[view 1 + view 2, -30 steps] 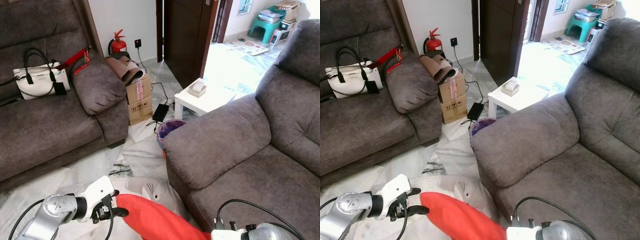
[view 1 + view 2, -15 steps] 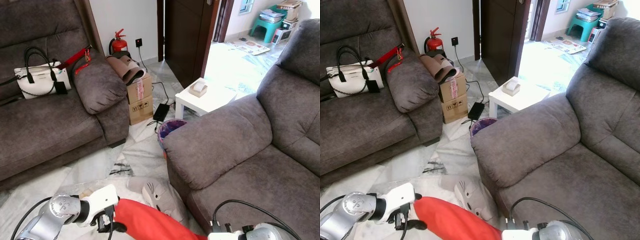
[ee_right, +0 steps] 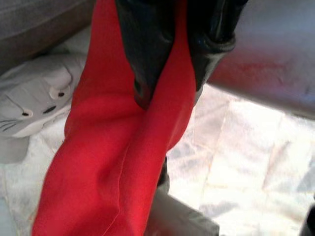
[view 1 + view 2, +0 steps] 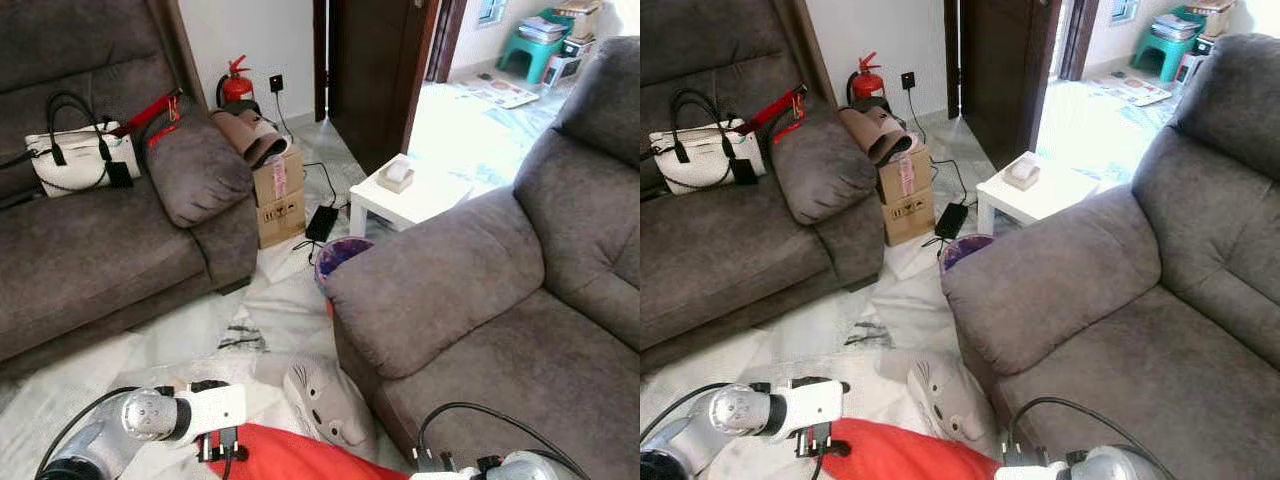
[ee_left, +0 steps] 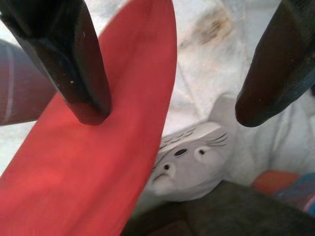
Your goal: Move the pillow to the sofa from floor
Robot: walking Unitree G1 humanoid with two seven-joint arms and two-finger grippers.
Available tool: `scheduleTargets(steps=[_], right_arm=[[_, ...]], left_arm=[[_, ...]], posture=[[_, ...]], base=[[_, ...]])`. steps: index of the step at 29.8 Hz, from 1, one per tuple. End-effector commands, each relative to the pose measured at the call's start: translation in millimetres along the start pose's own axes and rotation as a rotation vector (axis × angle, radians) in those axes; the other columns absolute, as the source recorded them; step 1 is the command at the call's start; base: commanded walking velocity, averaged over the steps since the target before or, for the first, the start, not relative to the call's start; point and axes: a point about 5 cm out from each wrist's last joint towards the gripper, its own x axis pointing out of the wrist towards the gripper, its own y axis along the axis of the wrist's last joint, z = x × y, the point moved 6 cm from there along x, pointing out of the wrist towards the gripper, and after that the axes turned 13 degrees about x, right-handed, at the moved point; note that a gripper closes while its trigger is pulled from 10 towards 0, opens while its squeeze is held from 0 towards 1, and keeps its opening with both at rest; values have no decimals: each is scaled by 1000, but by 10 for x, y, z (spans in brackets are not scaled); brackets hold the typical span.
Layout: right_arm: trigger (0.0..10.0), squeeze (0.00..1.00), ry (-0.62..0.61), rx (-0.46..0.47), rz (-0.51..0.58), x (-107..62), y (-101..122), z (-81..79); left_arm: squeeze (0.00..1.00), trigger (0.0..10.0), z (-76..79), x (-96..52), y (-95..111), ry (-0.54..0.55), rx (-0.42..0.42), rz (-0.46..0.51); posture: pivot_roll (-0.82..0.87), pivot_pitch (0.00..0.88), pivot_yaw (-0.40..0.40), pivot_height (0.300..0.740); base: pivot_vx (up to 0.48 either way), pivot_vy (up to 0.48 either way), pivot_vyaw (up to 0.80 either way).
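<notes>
- left eye view: a red pillow [image 4: 290, 458] hung low at the bottom edge, above pale marble floor [image 4: 280, 300], between the two silver arms. the left gripper [image 4: 222, 452] sat at the pillow's near end. a grey sofa [image 4: 480, 300] rose just to the right, and a second sofa [image 4: 90, 250] carrying a white handbag [image 4: 75, 160] stood well apart on the left.
- right eye view: a grey plush cat toy [image 4: 940, 395] lay on the floor just beyond the pillow, beside the sofa's base. farther off stood a cardboard box [image 4: 902, 195] and a small white table [image 4: 1040, 195].
- left wrist view: the two black fingers [image 5: 74, 59] stood wide apart. the pillow's edge ran up between them, close against one finger and well clear of the other; nothing was pinched. the plush toy's face showed beyond.
- right wrist view: the right gripper [image 3: 170, 78] had its fingers [image 3: 142, 54] drawn together, clamped on a fold of the red pillow, whose fabric hung away from them above the floor.
</notes>
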Motion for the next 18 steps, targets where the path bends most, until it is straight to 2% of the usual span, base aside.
scheduleTargets(steps=[1,4,13,15,17,18], right_arm=[[10000,0,4,-50,66,-32,197,-3],[10000,0,-2,-67,104,-47,310,12],[10000,0,-16,-89,136,-78,432,36],[10000,0,-22,-94,143,-82,456,47],[10000,0,-35,-107,170,-106,539,71],[10000,0,-35,-107,170,-106,539,71]], left_arm=[[0,10000,158,24,-44,-63,-6,2],[0,10000,225,50,-43,-102,24,2],[0,10000,368,83,-11,-166,-6,46],[0,10000,425,90,-25,-194,-3,44],[0,10000,593,105,-87,-251,0,21],[0,10000,593,105,-87,-251,0,21]], posture=[[56,121,49,740],[54,121,49,740],[47,119,46,740],[46,118,45,740],[46,118,45,740],[46,118,45,740]], base=[[0,0,0],[0,0,0],[0,0,0],[0,0,0],[0,0,0],[0,0,0]])
